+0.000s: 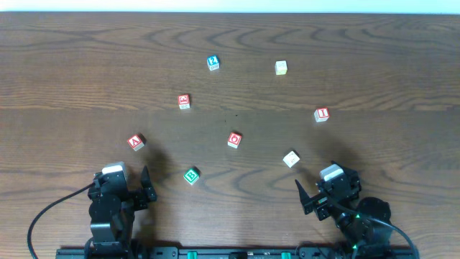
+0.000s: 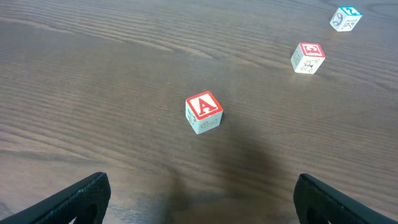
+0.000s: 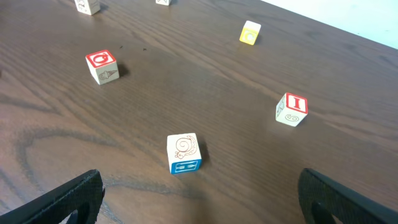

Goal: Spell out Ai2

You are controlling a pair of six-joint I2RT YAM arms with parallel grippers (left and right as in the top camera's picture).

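Left claw [image 1: 122, 180]: jaws spread wide, nothing between them, low over the desk [image 1: 72, 72] at the near edge. Right claw [image 1: 320, 180]: likewise wide open and empty, angled toward the desk's middle.

A cube [image 2: 203, 113]: sits dead ahead of the left claw [image 2: 202, 196], near it, centred between the two jaws in the wrist view, red A face up. A cube has no long axis. Its sides are yawed somewhat off the jaw line, so I judge a small wrist turn is needed before closing. The left arm is clearly the nearer one; in the overhead view the A cube [image 1: 136, 142] lies just beyond it.

I cube [image 3: 291, 109]: ahead of the right claw [image 3: 202, 193] and off to the right of its centreline, farther out than A is from the left. A white cube with a blue side [image 3: 184, 153] sits closer in, near the centreline, and is not wanted. The right arm is nearer to the I cube [image 1: 321, 114].

2 cube [image 1: 213, 63]: toward the far edge, well apart from both claws, slightly on the left arm's side. It shows at the top right of the left wrist view [image 2: 345, 17].

None of the three is placed yet. Likely first move: left claw straight forward onto A.
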